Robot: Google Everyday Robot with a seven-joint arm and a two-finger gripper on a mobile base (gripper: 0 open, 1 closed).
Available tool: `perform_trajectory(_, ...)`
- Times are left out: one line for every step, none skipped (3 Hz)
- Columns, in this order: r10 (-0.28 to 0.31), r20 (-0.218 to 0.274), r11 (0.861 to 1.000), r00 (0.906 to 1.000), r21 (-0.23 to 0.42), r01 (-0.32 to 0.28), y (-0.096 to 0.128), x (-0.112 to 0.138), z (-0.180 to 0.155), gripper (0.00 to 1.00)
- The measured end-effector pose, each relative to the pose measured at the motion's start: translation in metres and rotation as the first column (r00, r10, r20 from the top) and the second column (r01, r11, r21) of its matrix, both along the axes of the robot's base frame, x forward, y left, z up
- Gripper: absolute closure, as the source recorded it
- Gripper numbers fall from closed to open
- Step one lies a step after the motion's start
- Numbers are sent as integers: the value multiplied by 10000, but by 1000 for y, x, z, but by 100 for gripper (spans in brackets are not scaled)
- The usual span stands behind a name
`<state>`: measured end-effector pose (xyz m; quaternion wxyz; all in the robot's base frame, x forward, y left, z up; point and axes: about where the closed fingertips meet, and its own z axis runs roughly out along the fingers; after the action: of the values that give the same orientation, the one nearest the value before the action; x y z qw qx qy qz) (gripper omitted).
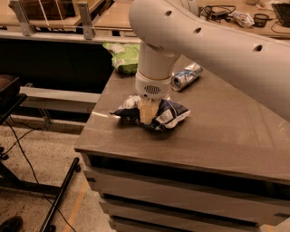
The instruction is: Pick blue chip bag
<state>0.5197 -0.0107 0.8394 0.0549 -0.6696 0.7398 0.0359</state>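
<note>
The blue chip bag [171,116], crumpled dark blue foil with white patches, lies on the grey table [217,140] near its front left corner. My gripper [147,113] comes straight down from the white arm onto the middle of the bag. Its pale near finger [147,109] is pressed into the foil, which bunches up around it. The far finger is hidden behind the wrist. The bag rests on the table.
A blue-and-silver drink can [186,76] lies on its side behind the bag. A light green bag [122,56] sits at the table's back left corner. Cables and small items [226,12] lie at the far back. A black stand leg [59,199] crosses the floor on the left.
</note>
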Motion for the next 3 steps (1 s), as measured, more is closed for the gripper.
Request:
perform_trajectory(0, 0, 10000, 10000, 0, 0, 0, 0, 1, 100)
perform_trajectory(0, 0, 10000, 10000, 1, 0, 0, 0, 1, 100)
perform_trajectory(1, 1, 10000, 10000, 4, -1, 0, 0, 1, 100)
